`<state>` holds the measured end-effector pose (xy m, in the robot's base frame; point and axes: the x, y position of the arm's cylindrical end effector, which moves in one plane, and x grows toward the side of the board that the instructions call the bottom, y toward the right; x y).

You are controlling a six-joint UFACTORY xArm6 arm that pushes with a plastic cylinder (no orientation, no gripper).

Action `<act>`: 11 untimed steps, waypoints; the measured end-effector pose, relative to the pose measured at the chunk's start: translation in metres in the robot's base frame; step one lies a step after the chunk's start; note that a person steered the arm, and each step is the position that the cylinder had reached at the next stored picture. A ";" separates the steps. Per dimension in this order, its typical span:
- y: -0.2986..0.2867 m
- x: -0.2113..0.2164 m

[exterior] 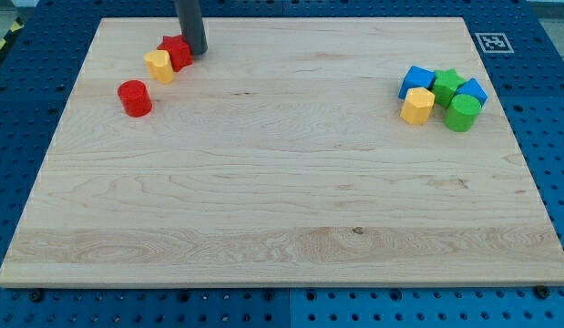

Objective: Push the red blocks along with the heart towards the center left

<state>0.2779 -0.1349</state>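
Observation:
A red cylinder [134, 97] stands at the view's upper left of the wooden board [282, 228]. Up and right of it a yellow heart-like block [158, 66] touches a red star [177, 53]. My tip [195, 51] is right against the red star's right side, at the view's top. The rod rises out of the view's top edge.
At the view's right is a tight cluster: a blue block [415, 80], a green star [447, 85], another blue block [472, 91], a yellow block [416, 107] and a green cylinder [462, 113]. A marker tag [489, 41] sits at the board's top right corner.

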 end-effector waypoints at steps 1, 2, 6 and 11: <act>-0.002 0.012; -0.011 0.012; -0.020 0.010; -0.105 -0.001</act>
<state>0.2767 -0.2403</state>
